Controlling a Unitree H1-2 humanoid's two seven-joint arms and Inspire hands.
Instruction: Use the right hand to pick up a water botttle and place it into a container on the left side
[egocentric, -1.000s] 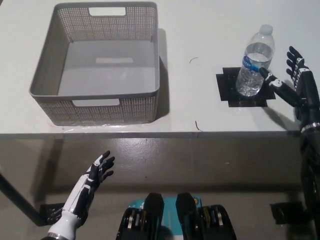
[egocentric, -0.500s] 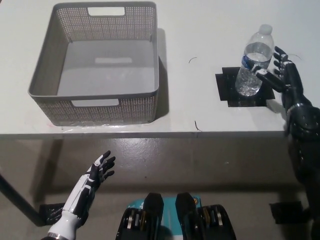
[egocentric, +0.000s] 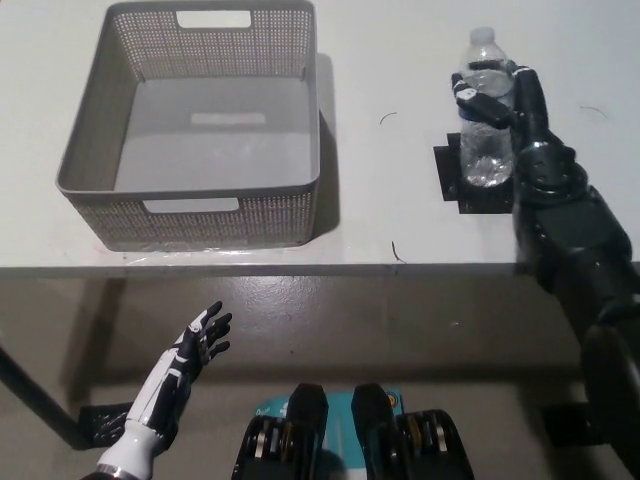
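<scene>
- Since half a second ago the right hand (egocentric: 508, 105) has moved from just right of the water bottle (egocentric: 484, 115) to around it; the bottle now shows further left and higher than before, cap displaced toward the basket side.
- Right hand state: fingers (egocentric: 482, 100) wrap across the bottle's upper body at the label, so I read it as closed on the bottle. Grip firmness cannot be judged.
- Bottle location: upright or nearly so, base over the black tape square (egocentric: 452, 178) on the white table (egocentric: 400, 60). Whether the base touches the tape or has just lifted clear cannot be told from this steep angle.
- Key relation: the grey mesh basket (egocentric: 190, 215) lies to the left of the held bottle, well apart, with bare table between. The bottle's long axis is near vertical; judged, the carry must clear the basket's near right wall before lowering.
- Right hand is the nearer one to the bottle. Left hand (egocentric: 197, 343) rests below the table edge at lower left, fingers spread, holding nothing.
- Hidden: palm contact and the bottle's right side are covered by the hand; the forearm masks the tape's right portion.
- Basket interior appears empty; a pale patch on its floor is unidentifiable.
</scene>
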